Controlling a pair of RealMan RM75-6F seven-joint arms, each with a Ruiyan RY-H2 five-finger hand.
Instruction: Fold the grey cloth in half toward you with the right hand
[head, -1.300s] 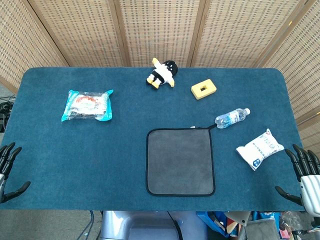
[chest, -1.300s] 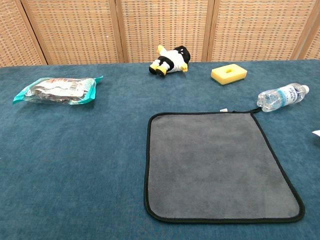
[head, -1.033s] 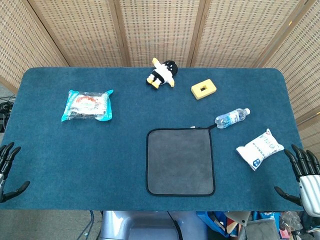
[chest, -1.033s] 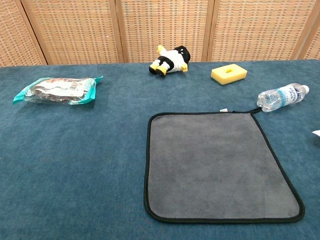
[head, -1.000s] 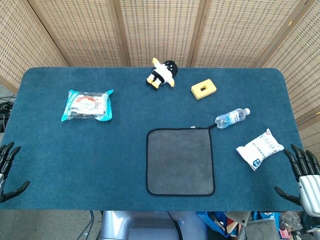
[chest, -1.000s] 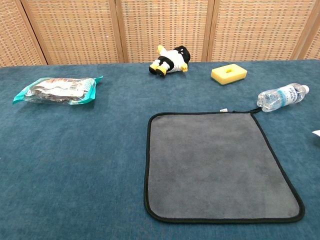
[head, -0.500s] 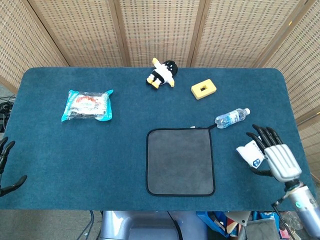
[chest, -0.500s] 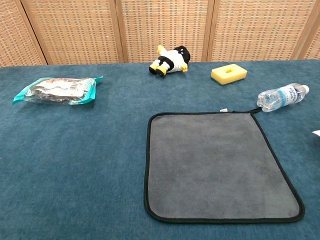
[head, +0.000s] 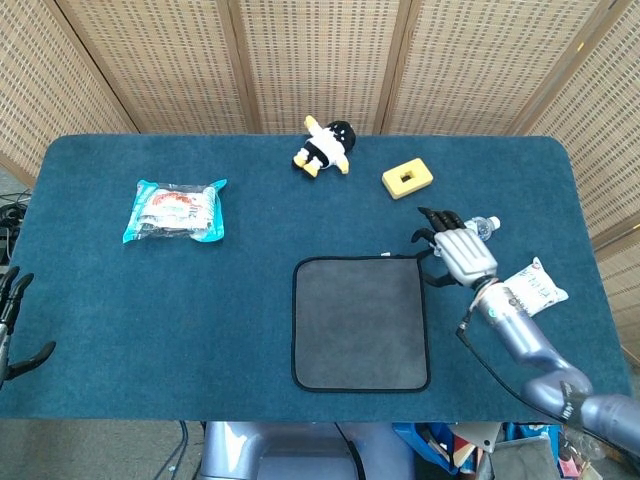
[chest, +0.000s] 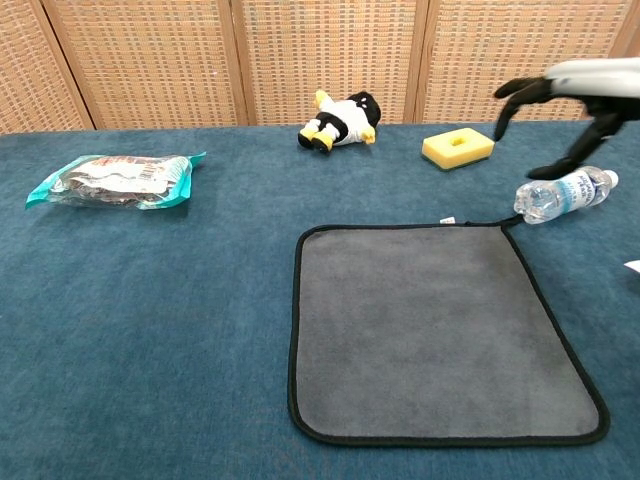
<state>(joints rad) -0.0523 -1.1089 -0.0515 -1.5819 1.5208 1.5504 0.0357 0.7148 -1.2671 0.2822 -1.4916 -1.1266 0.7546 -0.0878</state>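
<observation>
The right hand (head: 458, 252) is held spread, empty, above the flat grey cloth's (head: 360, 323) far right corner, beside the water bottle (chest: 562, 194).

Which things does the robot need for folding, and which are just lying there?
Needed:
cloth
right hand, open, up by the cloth's far right corner

Just lying there:
toy penguin
yellow block
bottle
teal packet
white packet
left hand, off at the table's edge
</observation>
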